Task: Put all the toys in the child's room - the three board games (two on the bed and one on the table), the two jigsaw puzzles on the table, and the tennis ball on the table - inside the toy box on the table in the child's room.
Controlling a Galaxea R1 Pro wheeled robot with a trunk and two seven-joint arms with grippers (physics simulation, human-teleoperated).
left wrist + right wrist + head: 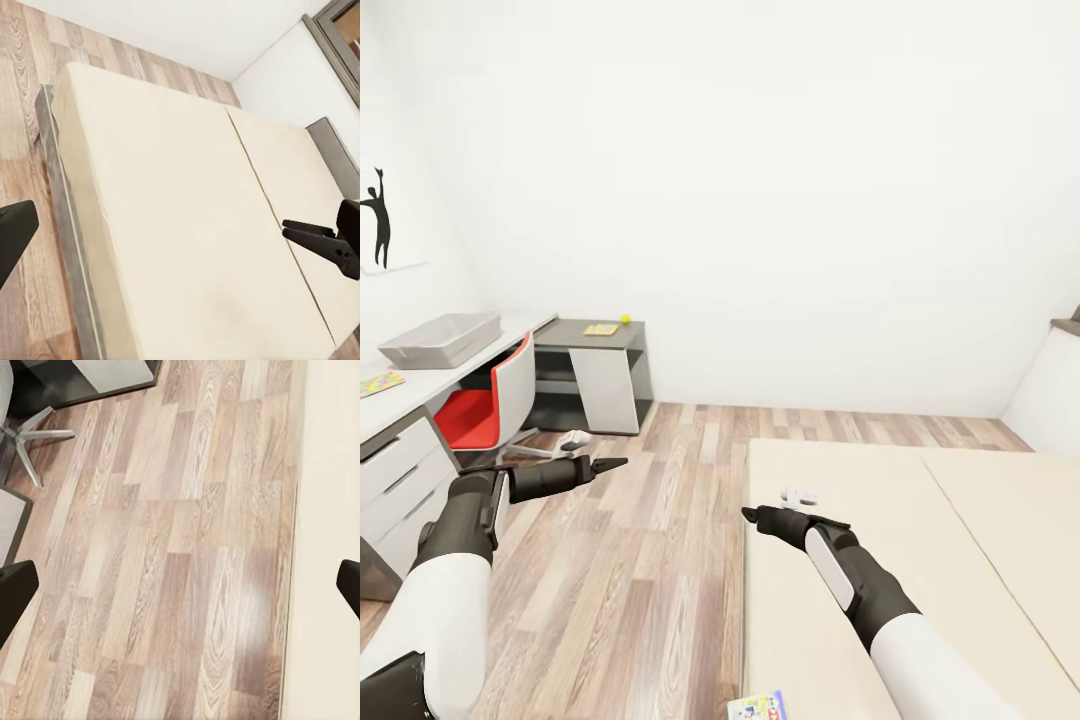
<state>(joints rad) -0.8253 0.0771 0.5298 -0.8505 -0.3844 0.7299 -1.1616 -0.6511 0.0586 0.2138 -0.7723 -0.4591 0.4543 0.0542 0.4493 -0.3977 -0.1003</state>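
Left pincer [610, 464] over the wood floor [650, 560], fingers spread wide, nothing between them. Right pincer [750, 514] at the bed [920, 560] edge, wide apart too by the wrist view, empty. Well beyond the left pincer, on the worktop [420, 385]: grey toy box [440, 340], a jigsaw puzzle [380, 382], and further along a flat box [600, 329] just beside the tennis ball [625, 319]. Behind the right pincer, a board game [757, 706] on the bed.

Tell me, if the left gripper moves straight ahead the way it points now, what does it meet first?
Probably the bed: the left gripper points across the wood floor toward its beige mattress, with nothing visible between. Depth is uncertain.
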